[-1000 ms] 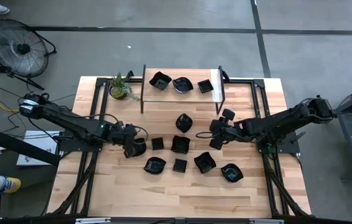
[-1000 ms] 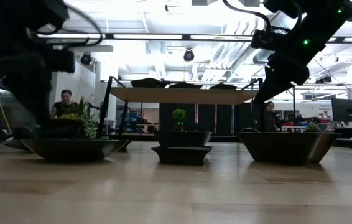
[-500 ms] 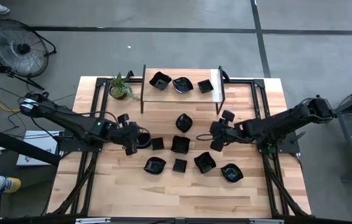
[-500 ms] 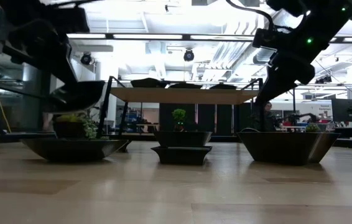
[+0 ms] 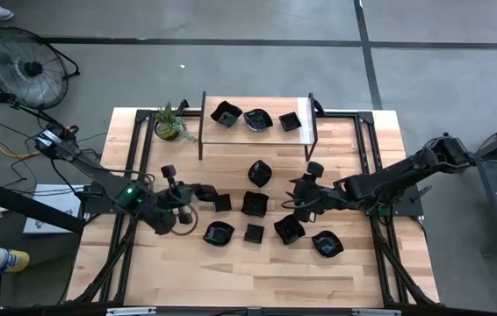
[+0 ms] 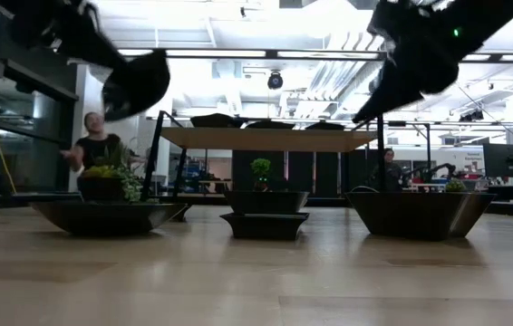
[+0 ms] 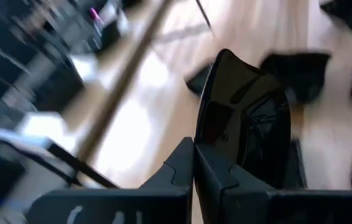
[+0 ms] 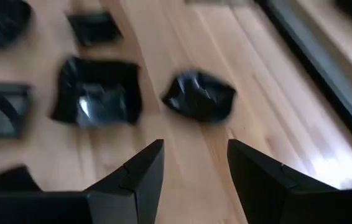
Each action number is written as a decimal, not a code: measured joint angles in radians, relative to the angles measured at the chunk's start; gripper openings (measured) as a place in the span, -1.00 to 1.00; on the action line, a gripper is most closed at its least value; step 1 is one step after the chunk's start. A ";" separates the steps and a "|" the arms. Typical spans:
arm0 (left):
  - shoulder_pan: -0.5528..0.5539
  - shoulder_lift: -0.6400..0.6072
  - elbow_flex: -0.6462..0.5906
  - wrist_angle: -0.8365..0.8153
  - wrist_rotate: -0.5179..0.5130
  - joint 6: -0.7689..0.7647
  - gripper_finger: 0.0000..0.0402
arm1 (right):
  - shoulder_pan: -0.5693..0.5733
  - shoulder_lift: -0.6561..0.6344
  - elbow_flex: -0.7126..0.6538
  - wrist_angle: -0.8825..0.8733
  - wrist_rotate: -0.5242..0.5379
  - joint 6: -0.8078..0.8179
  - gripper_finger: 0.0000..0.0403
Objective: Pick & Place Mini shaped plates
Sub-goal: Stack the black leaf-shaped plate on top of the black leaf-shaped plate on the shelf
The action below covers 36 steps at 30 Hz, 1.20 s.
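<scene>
Since the earlier frames the left gripper [image 5: 194, 191] has risen from table level with a plate and swung toward the table's middle; the right arm has shifted toward the near plates.

Left gripper: fingers [image 7: 208, 176] pressed together on the rim of a glossy black plate [image 7: 244, 124]. The plate is tilted on edge and clear of the wood; in the low view it hangs high above the table [image 6: 238, 281].

Right gripper [image 8: 194, 163]: jaws apart, nothing between them. It hovers over bare wood, with the wavy-rimmed plate [image 8: 199, 95] and a squarish plate [image 8: 98, 91] just ahead of its fingertips, neither touched.

Remaining plates lie loose on the table between the two grippers. Three plates sit on the raised shelf [image 5: 257, 132] beyond both.
</scene>
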 joint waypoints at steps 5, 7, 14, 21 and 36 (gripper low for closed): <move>-0.022 0.000 0.000 0.180 -0.186 0.222 -1.00 | 0.024 0.000 0.000 0.233 0.017 -0.140 -0.15; -0.021 0.001 0.000 0.256 -0.256 0.319 -1.00 | 0.028 0.000 0.000 0.328 0.030 -0.194 -0.15; 0.018 0.022 0.000 0.472 -0.470 0.582 -1.00 | 0.027 0.076 0.001 0.657 0.034 -0.398 -0.15; 0.126 0.065 0.000 0.529 -0.484 0.607 -1.00 | -0.006 0.244 0.001 1.069 0.039 -0.543 -0.15; 0.229 0.155 0.000 0.696 -0.449 0.709 -1.00 | -0.164 0.465 0.151 1.306 -0.111 -0.637 -0.15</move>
